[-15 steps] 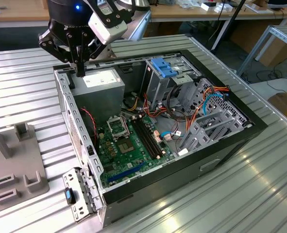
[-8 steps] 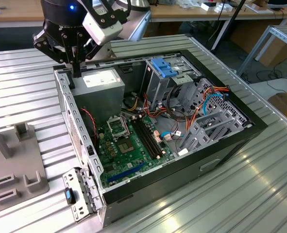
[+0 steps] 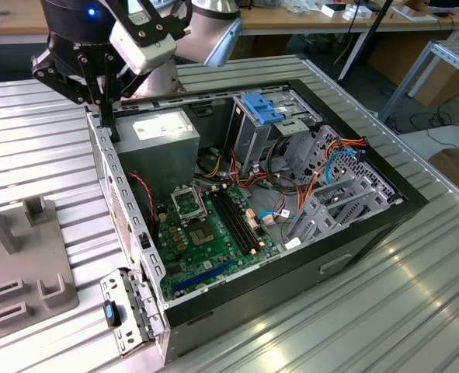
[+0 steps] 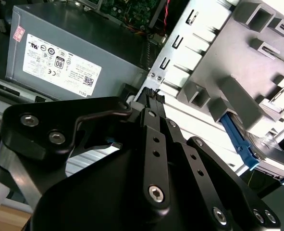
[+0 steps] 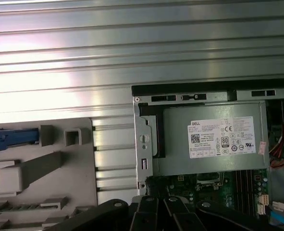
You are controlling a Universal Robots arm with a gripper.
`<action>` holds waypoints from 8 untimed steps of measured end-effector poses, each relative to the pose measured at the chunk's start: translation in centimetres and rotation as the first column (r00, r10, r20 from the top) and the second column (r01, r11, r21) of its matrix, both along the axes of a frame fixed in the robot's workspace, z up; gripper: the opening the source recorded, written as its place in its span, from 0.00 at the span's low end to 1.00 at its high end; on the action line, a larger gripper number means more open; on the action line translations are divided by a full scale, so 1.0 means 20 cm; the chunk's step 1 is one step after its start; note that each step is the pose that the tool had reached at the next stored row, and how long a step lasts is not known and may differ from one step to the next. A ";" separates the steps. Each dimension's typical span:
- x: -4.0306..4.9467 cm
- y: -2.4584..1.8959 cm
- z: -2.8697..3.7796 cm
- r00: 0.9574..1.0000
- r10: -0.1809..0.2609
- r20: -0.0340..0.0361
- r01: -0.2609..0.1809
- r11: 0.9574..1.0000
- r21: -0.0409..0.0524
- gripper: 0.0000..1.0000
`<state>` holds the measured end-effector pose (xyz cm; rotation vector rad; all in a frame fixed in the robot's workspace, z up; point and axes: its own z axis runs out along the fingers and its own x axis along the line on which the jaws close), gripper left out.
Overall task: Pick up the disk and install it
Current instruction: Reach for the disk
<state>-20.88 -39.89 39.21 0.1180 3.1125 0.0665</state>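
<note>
Closest to the lens in both wrist views: the black bolted links of the gripper (image 4: 152,96), fingertips pressed together and pinching nothing; in the exterior view, hanging over one corner of the open computer case (image 3: 291,287), tips just above the case wall.

Well apart from the gripper, off to its side: the disk (image 5: 12,137), untouched, seated in a grey fixture tray (image 5: 81,173) on the ridged metal table (image 5: 132,48); in the second wrist view the same disk (image 4: 237,138), told by its bright blue side rail, with a glimpse of the flat body beside that rail; between it and the fingertips, the tray's raised grey blocks and the pale perforated wall of the case.

Nearer the gripper than the disk, just past the fingertips: the grey power supply (image 4: 84,33) with its white label, set inside the case; beyond that, the green motherboard (image 3: 206,233); farther still from the gripper, across the case, a light-blue latch (image 3: 262,107) atop the metal drive cage, and a tangle of red, orange and blue cables (image 3: 330,167).
</note>
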 end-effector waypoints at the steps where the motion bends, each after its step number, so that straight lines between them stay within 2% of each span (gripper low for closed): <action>1: -0.011 0.000 0.000 1.000 0.000 0.000 0.000 1.000 0.000 0.11; 8: -0.093 0.000 0.000 1.000 0.000 0.000 0.000 1.000 0.000 0.11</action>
